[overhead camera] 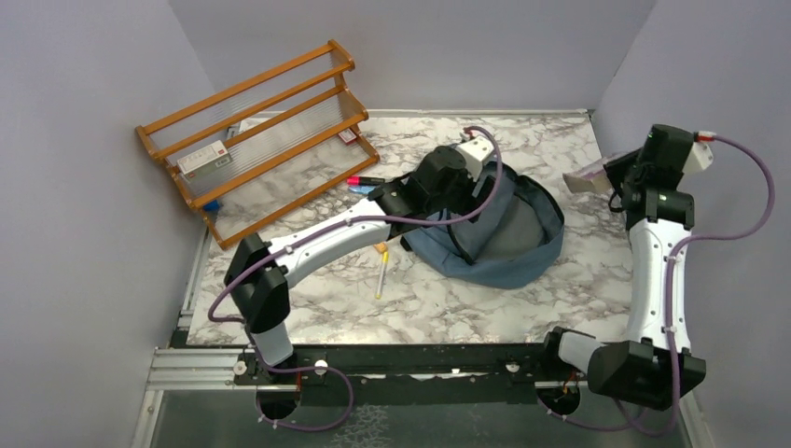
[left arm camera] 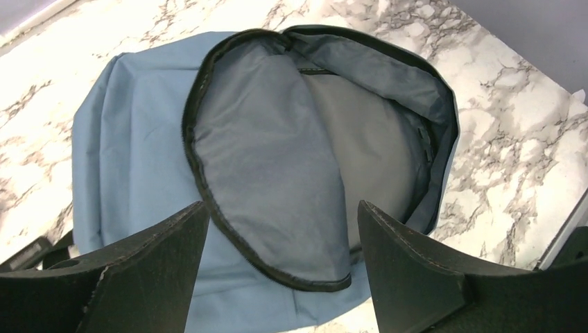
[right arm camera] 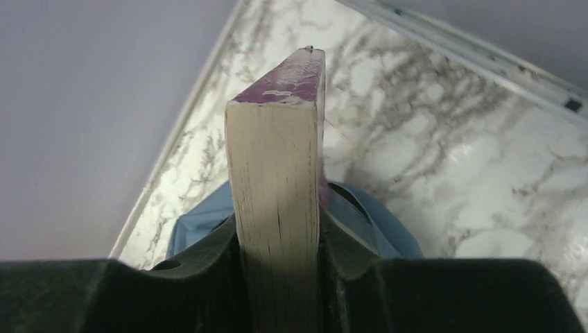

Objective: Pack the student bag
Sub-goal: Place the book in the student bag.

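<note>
At the far left of the table (overhead camera: 466,299) we see a wooden rack (overhead camera: 261,140) tipped back towards the wall, with a small white box (overhead camera: 202,161) lying on one of its shelves. Just right of the rack's near end lies a red marker (overhead camera: 364,180), and nearer to us a yellow pen (overhead camera: 381,280) lies on the marble beside the left arm. The left gripper (left arm camera: 281,208) hovers over the left part of the bag (overhead camera: 522,247), its jaws spread wide with nothing between them. In the left wrist view we look at a slant past both fingers (left arm camera: 152,257) into the bag's mouth. The bag lies flat near the middle of the table, a little right of centre. Its zipper is undone, the flap is folded open and the grey lining is bare as far as we can see. Further right, well apart from the bag and close to the right wall, the right gripper (right arm camera: 277,229) is raised above the table and clamps a book (right arm camera: 277,173). The book has a purple cover and cream page edges, and in the right wrist view it stands out past the fingers with a part of the bag showing below it.
</note>
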Available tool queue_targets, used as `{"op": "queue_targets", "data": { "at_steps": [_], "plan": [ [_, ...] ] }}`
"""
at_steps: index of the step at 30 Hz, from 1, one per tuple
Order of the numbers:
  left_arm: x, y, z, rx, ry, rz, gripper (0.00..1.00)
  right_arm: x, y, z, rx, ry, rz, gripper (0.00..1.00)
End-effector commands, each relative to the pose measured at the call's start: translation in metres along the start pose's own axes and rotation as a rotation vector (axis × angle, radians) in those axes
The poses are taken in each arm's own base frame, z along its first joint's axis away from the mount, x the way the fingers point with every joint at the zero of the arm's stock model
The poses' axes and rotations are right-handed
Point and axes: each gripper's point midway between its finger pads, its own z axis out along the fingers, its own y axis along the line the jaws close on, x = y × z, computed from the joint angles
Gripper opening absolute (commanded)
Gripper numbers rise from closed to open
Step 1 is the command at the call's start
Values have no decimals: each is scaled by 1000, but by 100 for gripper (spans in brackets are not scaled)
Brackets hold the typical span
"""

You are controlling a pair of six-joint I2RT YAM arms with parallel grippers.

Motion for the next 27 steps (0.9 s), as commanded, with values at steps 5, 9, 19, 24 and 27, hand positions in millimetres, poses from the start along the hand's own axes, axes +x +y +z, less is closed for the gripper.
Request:
{"op": "queue_targets", "data": {
  "at_steps": [5,9,19,24,27],
  "plan": [
    [16,-29,41,-59,86,171,79,31,-14,-22,-149,161,198,1],
    [31,-28,65,-137,136,255,81,31,-23,-37,-131,132,197,1],
    [56,-21,106,-245,184,364,86,40,-19,-69,-195,169,177,1],
    [59,-29,120,-232,183,394,87,42,-22,-72,-194,152,148,1],
    [68,-31,127,-242,197,429,87,41,-21,-72,-196,143,132,1]
  ]
}}
